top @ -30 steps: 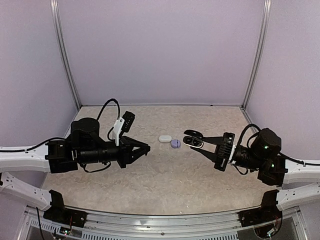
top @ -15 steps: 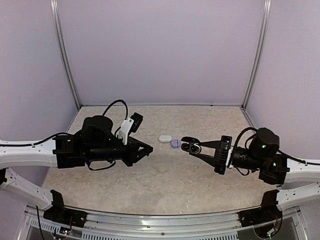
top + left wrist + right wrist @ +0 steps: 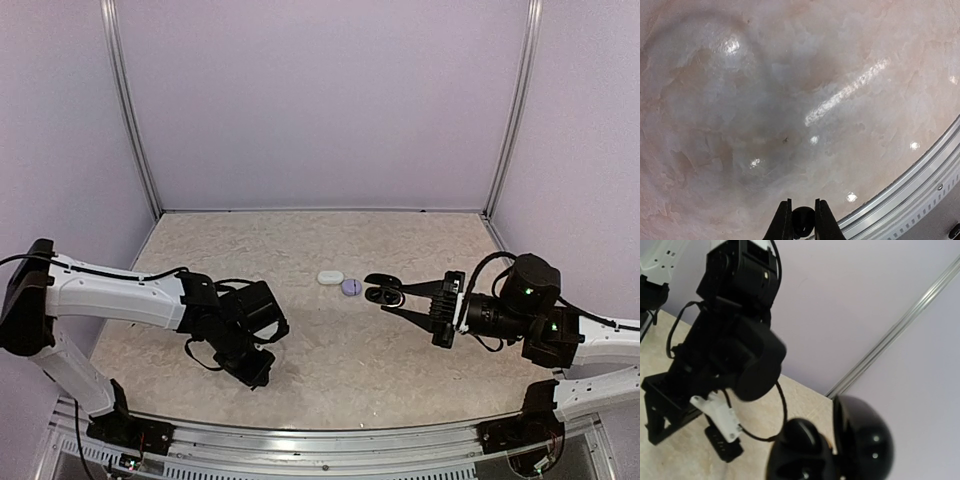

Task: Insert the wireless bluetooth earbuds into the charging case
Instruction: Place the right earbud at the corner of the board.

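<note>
Two grips: left end effector (image 3: 803, 207) pinches a small black earbud (image 3: 803, 222) low over the table (image 3: 790, 100) nr its front rail (image 3: 905, 195); right end effector (image 3: 398, 294) clamps the open black case (image 3: 380, 288). White case (image 3: 330, 277) & lavender case (image 3: 350, 287) lie on table just beside it.

No legible text, labels, or numbers

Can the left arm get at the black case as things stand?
Probably yes: the right gripper holds the black case open, nothing between them; the left gripper, clamping a black earbud, points downward.
</note>
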`<action>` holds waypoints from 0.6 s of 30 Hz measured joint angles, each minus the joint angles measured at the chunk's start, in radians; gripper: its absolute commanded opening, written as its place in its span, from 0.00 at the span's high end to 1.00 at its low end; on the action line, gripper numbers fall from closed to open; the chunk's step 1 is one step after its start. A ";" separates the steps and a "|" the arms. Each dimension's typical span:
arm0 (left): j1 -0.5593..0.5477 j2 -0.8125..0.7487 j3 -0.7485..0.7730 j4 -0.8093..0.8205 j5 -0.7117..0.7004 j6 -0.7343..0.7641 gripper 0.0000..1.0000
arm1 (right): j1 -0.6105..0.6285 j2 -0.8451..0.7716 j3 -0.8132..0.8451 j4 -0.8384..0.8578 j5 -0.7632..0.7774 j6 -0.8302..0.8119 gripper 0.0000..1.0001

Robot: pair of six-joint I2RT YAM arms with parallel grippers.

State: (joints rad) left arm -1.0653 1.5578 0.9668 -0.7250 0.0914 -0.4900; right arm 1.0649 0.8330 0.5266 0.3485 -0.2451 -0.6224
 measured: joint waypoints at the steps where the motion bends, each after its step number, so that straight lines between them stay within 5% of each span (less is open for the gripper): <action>1: 0.000 0.010 0.000 -0.019 0.002 -0.001 0.94 | 0.000 0.000 0.000 -0.002 0.001 0.003 1.00; 10: 0.010 0.110 0.005 -0.133 0.006 0.024 0.88 | 0.000 0.000 0.000 -0.008 0.007 0.014 1.00; 18: 0.010 0.201 0.081 -0.225 -0.010 0.087 0.68 | 0.000 -0.003 0.000 -0.008 0.019 0.014 1.00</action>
State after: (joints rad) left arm -1.0550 1.7584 1.0481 -0.9504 0.0818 -0.4034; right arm 1.0649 0.8299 0.5266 0.3401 -0.2256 -0.6083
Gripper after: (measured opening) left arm 0.250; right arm 0.233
